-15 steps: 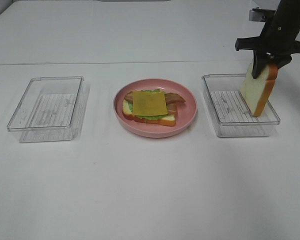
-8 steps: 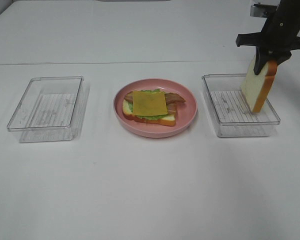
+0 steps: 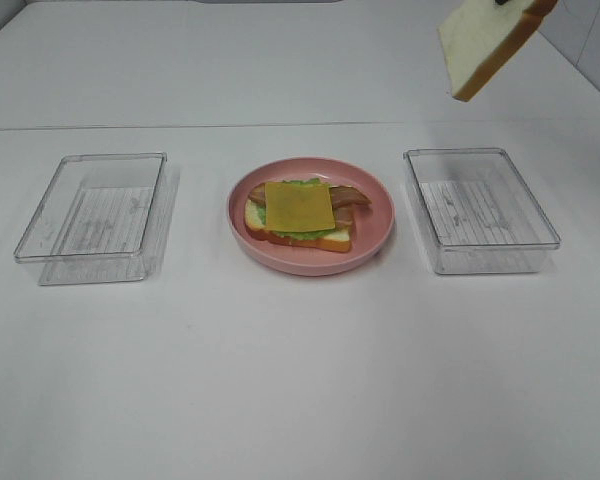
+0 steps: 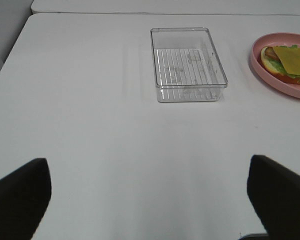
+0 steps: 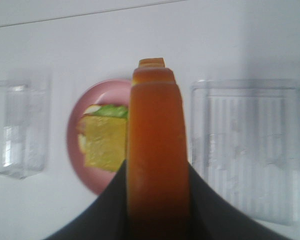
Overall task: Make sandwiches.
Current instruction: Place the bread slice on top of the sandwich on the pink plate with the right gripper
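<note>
White bread slice (image 3: pixel 485 45), pinched edge-on by the right gripper (image 5: pixel 157 197), has risen out of the right-hand tray (image 3: pixel 480 208) toward the tabletop's far right corner, ready to cap the open sandwich (image 3: pixel 300 214) on the central pink plate (image 3: pixel 375 245); the left gripper (image 4: pixel 149 197) waits spread.

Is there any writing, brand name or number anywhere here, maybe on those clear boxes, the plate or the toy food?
None: no text can be read in any view.
The left clear tray and right clear tray show only moulded ridges.
The pink plate, the open sandwich on it and the bread slice held high by the right gripper are plain.
</note>
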{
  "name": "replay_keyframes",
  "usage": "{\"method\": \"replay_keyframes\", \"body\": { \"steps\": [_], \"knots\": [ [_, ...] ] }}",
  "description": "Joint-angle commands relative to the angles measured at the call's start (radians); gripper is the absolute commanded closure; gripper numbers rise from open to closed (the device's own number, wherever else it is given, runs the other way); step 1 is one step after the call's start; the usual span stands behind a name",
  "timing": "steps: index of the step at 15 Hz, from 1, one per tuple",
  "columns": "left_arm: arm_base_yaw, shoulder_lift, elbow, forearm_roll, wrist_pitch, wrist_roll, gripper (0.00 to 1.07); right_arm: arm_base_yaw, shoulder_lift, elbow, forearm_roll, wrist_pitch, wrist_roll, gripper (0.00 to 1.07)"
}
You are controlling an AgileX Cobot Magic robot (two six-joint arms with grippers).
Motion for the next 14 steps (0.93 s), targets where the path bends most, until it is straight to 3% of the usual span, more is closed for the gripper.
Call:
{"method": "replay_keyframes", "body": {
  "steps": [1, 2, 5, 8, 9, 14],
  "knots": [
    [0.002, -0.017, 0.0, -0.008, -0.011, -0.008, 0.06, -0.001, -0.044, 0.151, 0.177, -0.019, -0.101, 1.07],
    [0.002, -0.017, 0.0, -0.008, -0.011, -0.008, 0.06, -0.001, -0.071, 0.303, 0.39, -0.133, -0.217, 1.07],
    [0.002, -0.017, 0.0, -0.009, -0.011, -0.008, 0.06, 0.019, -0.054, 0.562, 0.679, -0.313, -0.425, 1.07],
    [0.003, -0.017, 0.0, -0.009, -0.011, -0.008, 0.06, 0.06, -0.002, 0.584, 0.723, -0.33, -0.446, 1.07],
    [0.003, -0.017, 0.0, -0.009, -0.011, -0.008, 0.06, 0.107, 0.076, 0.551, 0.763, -0.33, -0.476, 1.07],
    [0.003, -0.017, 0.0, -0.009, -0.011, -0.008, 0.06, 0.167, 0.212, 0.436, 0.783, -0.33, -0.469, 1.07]
  ]
}}
